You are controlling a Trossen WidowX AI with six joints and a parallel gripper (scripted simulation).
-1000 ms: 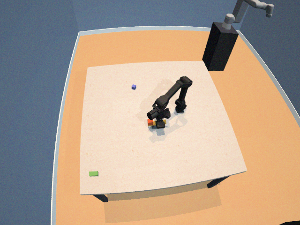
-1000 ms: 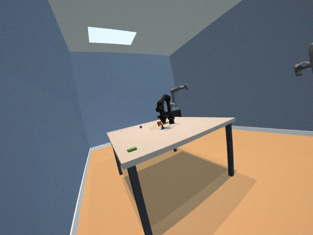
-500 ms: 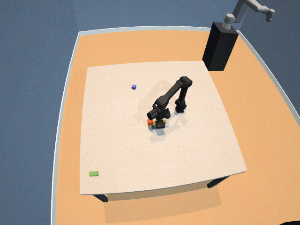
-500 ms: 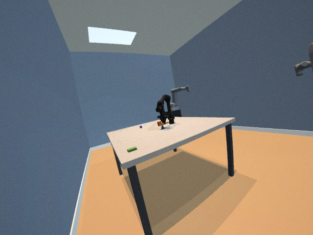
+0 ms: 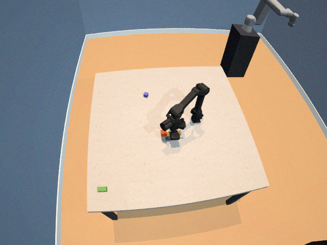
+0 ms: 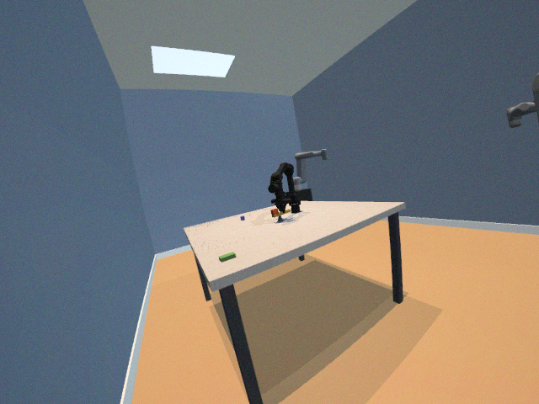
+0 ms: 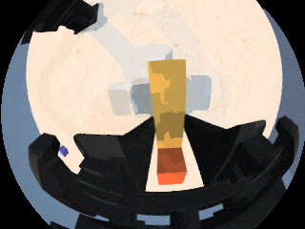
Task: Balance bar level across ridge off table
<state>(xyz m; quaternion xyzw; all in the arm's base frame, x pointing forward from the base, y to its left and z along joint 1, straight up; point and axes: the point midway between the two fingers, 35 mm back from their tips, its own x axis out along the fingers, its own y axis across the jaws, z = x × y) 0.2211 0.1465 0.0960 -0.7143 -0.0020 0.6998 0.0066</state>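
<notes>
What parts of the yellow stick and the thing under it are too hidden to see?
- Grey ridge: wrist view, its middle is covered by the yellow bar with an orange end, so contact cannot be told.
- Top view: the black end effector covers the bar's middle.
- Exterior view: the bar is too small to judge level.

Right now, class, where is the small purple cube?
In the top view the purple cube sits alone on the table, up and left of the claw, far from the green block.

The hand (image 5: 174,135), clamped on the bar (image 7: 168,103), has open bench (image 5: 132,158) all around; the blue cube (image 5: 145,94) and green block (image 5: 101,188) lie well apart.
</notes>
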